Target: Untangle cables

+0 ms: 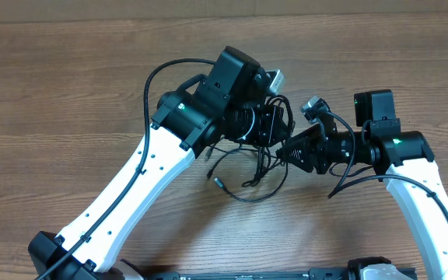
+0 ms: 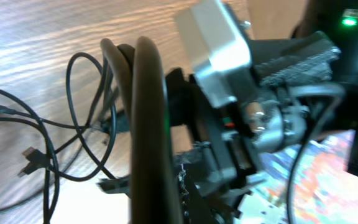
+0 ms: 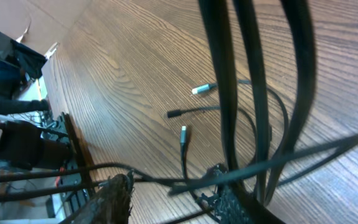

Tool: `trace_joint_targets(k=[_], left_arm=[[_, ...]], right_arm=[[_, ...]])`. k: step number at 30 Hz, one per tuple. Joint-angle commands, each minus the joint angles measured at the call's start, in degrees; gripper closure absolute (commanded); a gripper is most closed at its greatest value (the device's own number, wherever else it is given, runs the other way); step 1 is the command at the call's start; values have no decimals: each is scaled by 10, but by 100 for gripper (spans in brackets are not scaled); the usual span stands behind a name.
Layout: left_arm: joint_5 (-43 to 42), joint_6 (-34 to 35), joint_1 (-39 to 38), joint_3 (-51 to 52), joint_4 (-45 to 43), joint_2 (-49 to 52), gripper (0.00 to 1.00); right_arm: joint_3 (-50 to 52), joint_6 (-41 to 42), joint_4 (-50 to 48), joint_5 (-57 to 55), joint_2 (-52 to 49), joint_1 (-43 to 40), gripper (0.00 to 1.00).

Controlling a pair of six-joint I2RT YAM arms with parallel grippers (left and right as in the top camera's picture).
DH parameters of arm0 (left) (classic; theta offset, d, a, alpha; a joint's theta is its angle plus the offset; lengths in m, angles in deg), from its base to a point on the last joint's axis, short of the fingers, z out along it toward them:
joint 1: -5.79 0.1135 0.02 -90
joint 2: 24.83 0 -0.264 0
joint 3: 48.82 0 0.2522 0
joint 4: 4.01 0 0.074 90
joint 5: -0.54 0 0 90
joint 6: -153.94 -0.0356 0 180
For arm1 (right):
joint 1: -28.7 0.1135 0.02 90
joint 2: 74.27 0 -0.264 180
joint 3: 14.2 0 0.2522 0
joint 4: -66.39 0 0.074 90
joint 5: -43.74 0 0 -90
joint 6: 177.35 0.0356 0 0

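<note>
There are two robot arms, the left arm and the right arm. There is one table. The thin black cables make one tangled bunch, too mixed up to count. Three plug ends show.

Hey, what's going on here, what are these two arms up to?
Two robot arms are working on a tangle of thin black cables in the middle of a wooden table. The left gripper and the right gripper sit close together right over the knot. The left gripper is shut; the right one is open. Some strands run lifted past both wrist cameras, while loose loops and plug ends hang above the table. The cables are not untangled yet.
</note>
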Motion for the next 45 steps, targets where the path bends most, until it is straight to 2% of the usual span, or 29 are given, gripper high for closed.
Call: trace_joint_targets(k=[1,3,5,8,10,13,16,18,22,25,29,33,36,37,38,39,40,41,42,45], left_arm=[[-69,12,-3,-8,-10,-1,96],[-88,15,-3,-8,-18,-1,96],[-94,23,-4,-8,-25,-1,96],[-94,25,-4,-8,-25,-1,96],[-94,25,-4,-8,-25,-1,96],[-75,19,-4,-8,-21,-1,96],[-14,-18,-4,-8,7,-1,96],[92,-42,-4,-8,57,-1,96],[440,-23,-4,-8,214,0,96],[560,10,4,-8,310,0,96],[556,12,13,-8,334,0,96],[556,42,16,-8,330,0,96],[556,42,16,-8,326,0,96],[556,42,16,-8,326,0,96],[556,42,16,-8,326,0,96],[556,42,16,-8,326,0,96],[556,42,16,-8,326,0,96],[556,42,16,-8,326,0,96],[556,42,16,-8,326,0,96],[552,42,16,-8,322,0,96]], right_arm=[[-9,1,-3,-5,-2,-5,53],[-9,1,-3,-8,-3,-5,53],[-9,1,-3,-11,-3,-5,59],[-9,1,-3,-10,-3,-5,84],[-9,1,-3,-10,-3,-5,96],[-9,0,-3,3,-3,-5,96],[-9,1,-3,7,-3,-5,96],[-9,1,-3,13,-3,-5,96],[-10,6,-16,54,-1,-6,96],[-10,63,-57,69,1,-14,96],[-10,134,-103,59,0,-36,96],[-10,245,-128,-24,0,-77,96],[-10,275,-124,-56,0,-104,96],[-10,275,-122,-56,0,-111,89],[-10,275,-118,-57,0,-116,67],[-10,275,-114,-64,0,-118,51],[-10,275,-109,-78,0,-118,40],[-10,275,-104,-90,0,-118,12],[-10,275,-100,-96,0,-118,0],[-10,275,-89,-96,0,-118,0]])
